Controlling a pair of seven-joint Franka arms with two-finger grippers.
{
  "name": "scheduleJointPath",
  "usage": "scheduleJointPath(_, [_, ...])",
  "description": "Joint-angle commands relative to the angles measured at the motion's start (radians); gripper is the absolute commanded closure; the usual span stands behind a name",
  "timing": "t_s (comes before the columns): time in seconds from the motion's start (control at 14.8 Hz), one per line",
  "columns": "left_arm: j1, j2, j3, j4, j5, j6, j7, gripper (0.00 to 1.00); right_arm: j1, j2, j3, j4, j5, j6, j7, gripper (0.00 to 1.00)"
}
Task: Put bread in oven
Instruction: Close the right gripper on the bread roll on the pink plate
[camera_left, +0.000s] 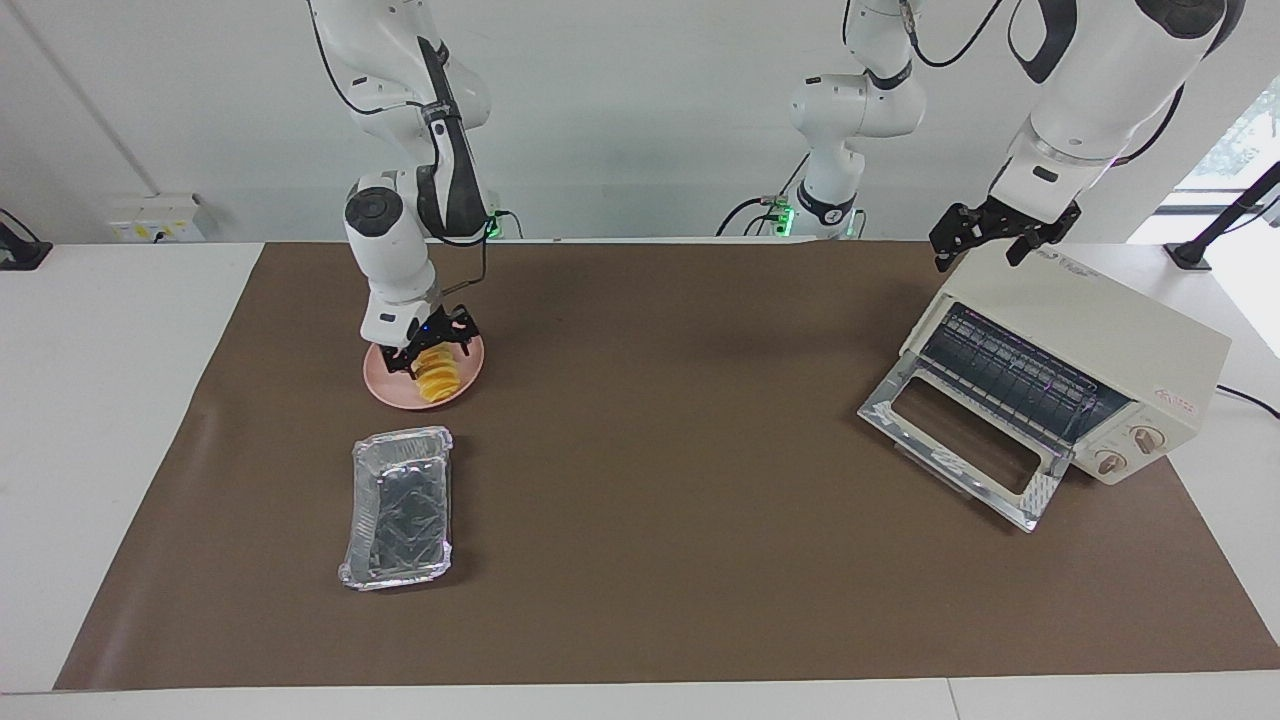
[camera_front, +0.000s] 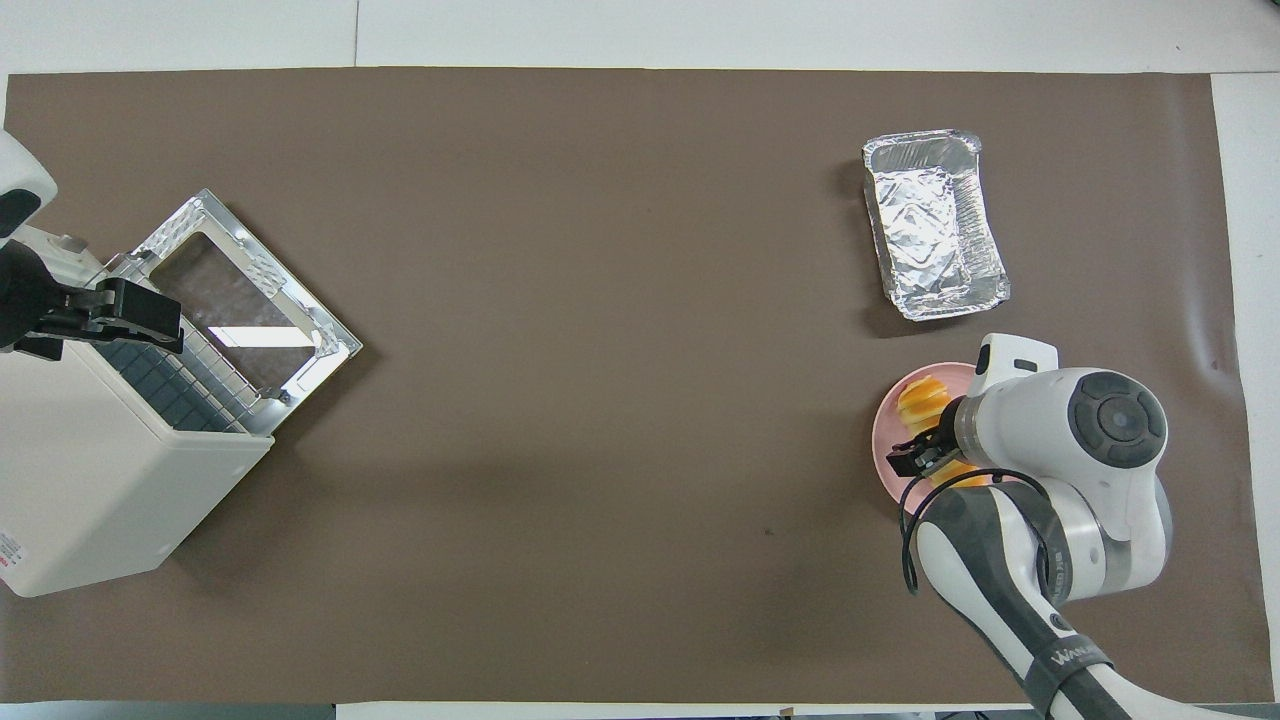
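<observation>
The bread (camera_left: 440, 376) (camera_front: 922, 397), a ridged yellow-orange loaf, lies on a round pink plate (camera_left: 385, 386) (camera_front: 884, 445) toward the right arm's end of the table. My right gripper (camera_left: 432, 351) (camera_front: 926, 451) is down at the plate, open, its fingers straddling the middle of the loaf. I cannot tell whether they touch it. The cream-white oven (camera_left: 1105, 330) (camera_front: 90, 480) stands toward the left arm's end with its glass door (camera_left: 955, 440) (camera_front: 240, 300) dropped open and the wire rack showing. My left gripper (camera_left: 978, 248) (camera_front: 110, 318) hangs open over the oven's top edge and waits.
A crinkled silver foil tray (camera_left: 400, 505) (camera_front: 935, 225) sits beside the plate, farther from the robots. A brown mat (camera_left: 660, 480) covers the table between the plate and the oven.
</observation>
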Motion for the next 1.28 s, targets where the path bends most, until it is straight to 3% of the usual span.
scheduleJointPath(0.0, [0.014, -0.031, -0.006, -0.037, -0.015, 0.022, 0.004, 0.00, -0.010, -0.001, 0.002, -0.014, 0.015, 0.027, -0.054, 0.43])
scheduleJointPath(0.07, [0.014, -0.031, -0.006, -0.036, -0.015, 0.022, 0.004, 0.00, -0.011, 0.003, 0.002, -0.012, 0.015, 0.027, -0.057, 0.87])
scheduleJointPath(0.14, [0.014, -0.031, -0.006, -0.036, -0.015, 0.022, 0.004, 0.00, -0.011, 0.003, 0.002, -0.011, 0.015, 0.027, -0.048, 1.00])
scheduleJointPath(0.88, [0.014, -0.031, -0.006, -0.036, -0.015, 0.022, 0.004, 0.00, -0.032, 0.012, 0.002, 0.020, 0.015, -0.008, -0.058, 1.00])
scheduleJointPath(1.22, [0.014, -0.031, -0.006, -0.037, -0.016, 0.022, 0.004, 0.00, -0.046, 0.012, -0.001, 0.207, 0.015, -0.264, -0.051, 1.00])
